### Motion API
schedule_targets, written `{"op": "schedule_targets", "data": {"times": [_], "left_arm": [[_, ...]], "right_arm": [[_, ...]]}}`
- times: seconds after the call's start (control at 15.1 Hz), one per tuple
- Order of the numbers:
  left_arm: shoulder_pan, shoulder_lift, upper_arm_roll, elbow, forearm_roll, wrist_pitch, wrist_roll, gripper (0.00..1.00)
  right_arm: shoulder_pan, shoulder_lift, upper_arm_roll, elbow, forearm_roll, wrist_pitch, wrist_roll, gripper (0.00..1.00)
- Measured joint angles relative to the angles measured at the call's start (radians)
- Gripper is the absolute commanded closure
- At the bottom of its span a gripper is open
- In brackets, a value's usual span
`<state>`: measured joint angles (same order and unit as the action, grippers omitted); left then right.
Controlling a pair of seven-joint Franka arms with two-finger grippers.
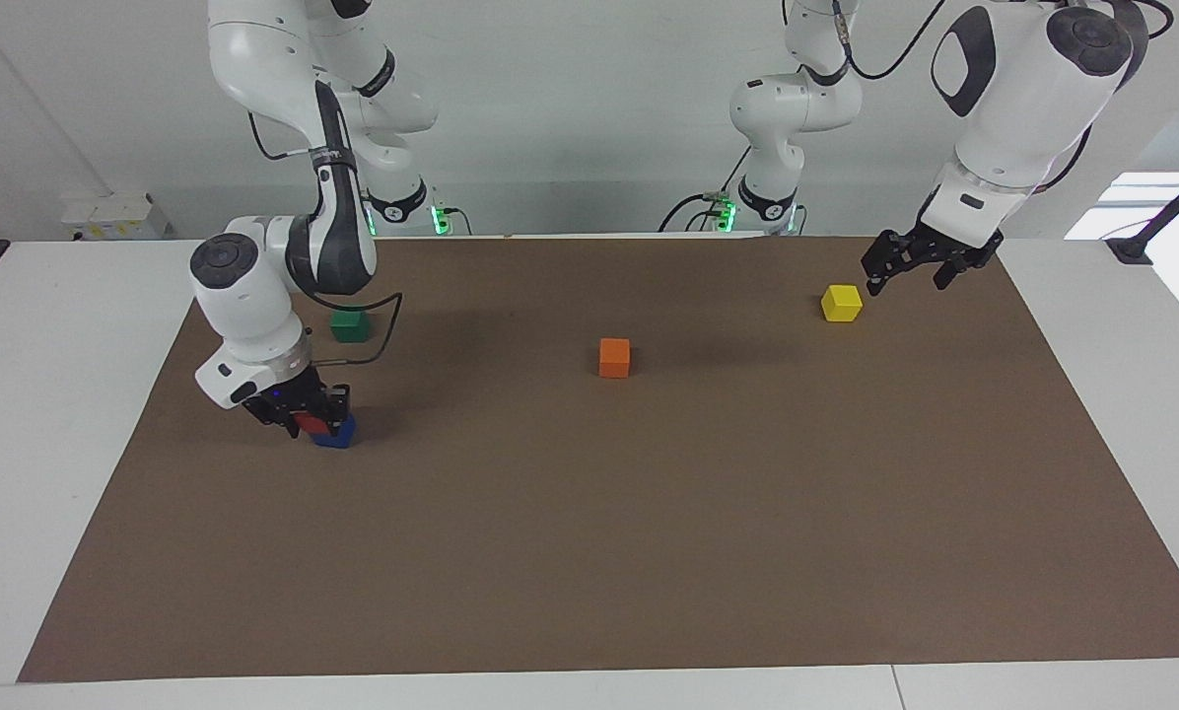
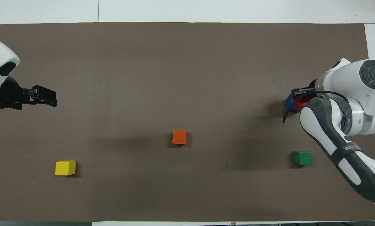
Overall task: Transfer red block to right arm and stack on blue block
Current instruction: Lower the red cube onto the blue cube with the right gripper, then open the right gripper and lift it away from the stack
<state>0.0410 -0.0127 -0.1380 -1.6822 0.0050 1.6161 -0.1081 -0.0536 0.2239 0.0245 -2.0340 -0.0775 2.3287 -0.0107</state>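
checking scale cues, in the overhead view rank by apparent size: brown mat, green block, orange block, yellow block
1. brown mat, by far the largest.
2. yellow block, green block and orange block look alike; small differences come from viewing angle, so no ranking among them.

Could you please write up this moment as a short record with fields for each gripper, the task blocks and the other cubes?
right gripper: low over the blue block, fingers opening around the red block
red block: between the opening fingers, on or just above the blue block; contact unclear
blue block: on the brown mat, toward the right arm's end
left gripper: waits in the air above the mat beside the yellow cube
yellow cube: toward the left arm's end
orange cube: mid-table
green cube: nearer the robots than the blue block
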Motion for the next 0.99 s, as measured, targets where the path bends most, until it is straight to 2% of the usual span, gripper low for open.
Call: {"op": "schedule_targets", "data": {"times": [0.53, 0.79, 0.99], "left_arm": [[0.000, -0.004, -0.005, 0.002, -0.005, -0.019, 0.000, 0.00], [0.000, -0.004, -0.008, 0.002, -0.005, -0.019, 0.000, 0.00], [0.001, -0.004, -0.005, 0.002, -0.005, -0.021, 0.000, 0.00]], "right_arm": [[0.001, -0.001, 0.001, 0.006, 0.000, -0.022, 0.000, 0.00], [0.004, -0.011, 0.003, 0.126, 0.010, -0.206, 0.000, 0.00], [0.003, -0.027, 0.003, 0.223, 0.109, -0.351, 0.001, 0.00]]}}
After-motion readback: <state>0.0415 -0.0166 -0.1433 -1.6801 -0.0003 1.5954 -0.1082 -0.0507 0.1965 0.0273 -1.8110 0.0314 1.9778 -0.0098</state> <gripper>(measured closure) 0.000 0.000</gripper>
